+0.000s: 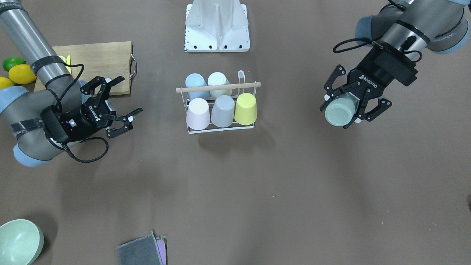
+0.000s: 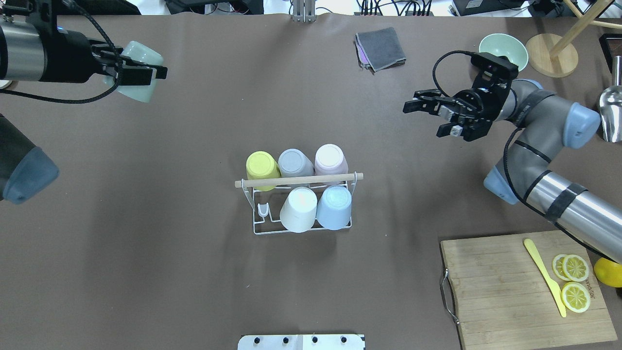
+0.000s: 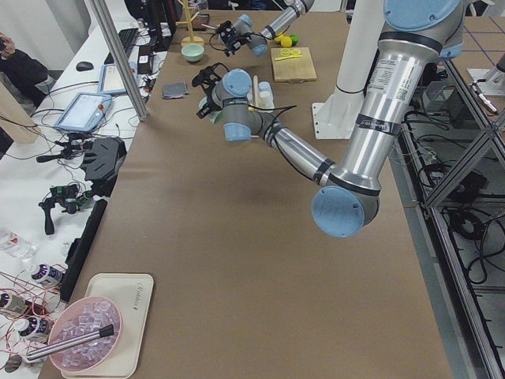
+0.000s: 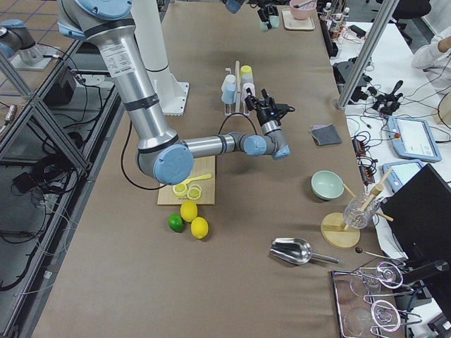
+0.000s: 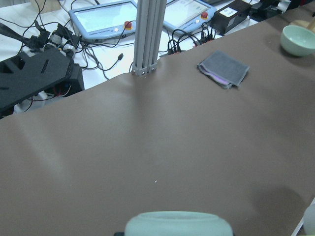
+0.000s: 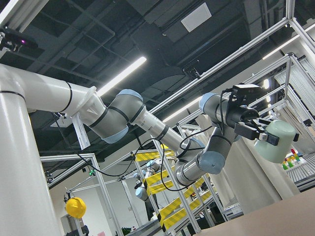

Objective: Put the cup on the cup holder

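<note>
The cup holder point(image 1: 219, 87), a white wire rack with a wooden rod on top, stands mid-table and also shows in the overhead view point(image 2: 299, 180). It holds several upside-down cups: yellow, grey, pink, white and blue. One prong point(image 2: 263, 210) at its near left corner is bare. My left gripper point(image 1: 343, 110) is shut on a pale green cup point(image 1: 337, 116) and holds it in the air well to the rack's side. In the overhead view this gripper point(image 2: 150, 73) and cup point(image 2: 140, 93) are at the far left. My right gripper point(image 1: 123, 97) is open and empty, and also shows in the overhead view point(image 2: 423, 120).
A wooden cutting board point(image 2: 500, 291) with lemon slices and a yellow knife lies near the right arm, with lemons and a lime point(image 1: 20, 73) beside it. A green bowl point(image 2: 503, 47), a grey cloth point(image 2: 381, 46) and a wooden stand point(image 2: 551, 61) are at the far edge.
</note>
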Robot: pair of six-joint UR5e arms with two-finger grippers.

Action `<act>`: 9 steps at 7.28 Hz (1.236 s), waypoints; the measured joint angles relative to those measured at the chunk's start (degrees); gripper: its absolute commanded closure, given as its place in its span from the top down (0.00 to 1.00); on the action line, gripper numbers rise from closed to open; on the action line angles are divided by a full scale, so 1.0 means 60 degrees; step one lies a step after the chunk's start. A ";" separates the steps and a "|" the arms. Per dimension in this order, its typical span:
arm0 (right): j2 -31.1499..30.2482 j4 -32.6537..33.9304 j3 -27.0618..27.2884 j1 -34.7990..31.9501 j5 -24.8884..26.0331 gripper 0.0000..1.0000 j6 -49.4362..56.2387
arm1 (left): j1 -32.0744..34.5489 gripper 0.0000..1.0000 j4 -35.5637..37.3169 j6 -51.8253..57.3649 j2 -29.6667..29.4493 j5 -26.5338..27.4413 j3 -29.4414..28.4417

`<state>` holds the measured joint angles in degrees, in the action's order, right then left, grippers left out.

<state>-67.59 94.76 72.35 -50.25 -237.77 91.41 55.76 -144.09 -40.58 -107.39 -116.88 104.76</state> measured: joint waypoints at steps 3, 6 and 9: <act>-0.1058 0.0021 0.1219 -0.0592 -0.0074 0.94 -0.2544 | -0.0342 0.00 -0.2427 -0.0810 -0.0012 0.1032 0.0066; -0.1742 0.0435 0.1824 -0.1195 0.0586 0.94 -0.5790 | -0.2979 0.00 -0.3997 -0.0445 -0.0239 0.5519 0.0065; -0.1783 0.1381 0.2086 -0.2460 0.2271 0.95 -0.9692 | -0.6219 0.00 -0.4858 0.2050 -0.0647 0.9684 0.0047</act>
<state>-78.29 103.05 84.87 -65.01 -224.14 33.26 18.45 -173.23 -28.28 -111.27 -58.77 105.04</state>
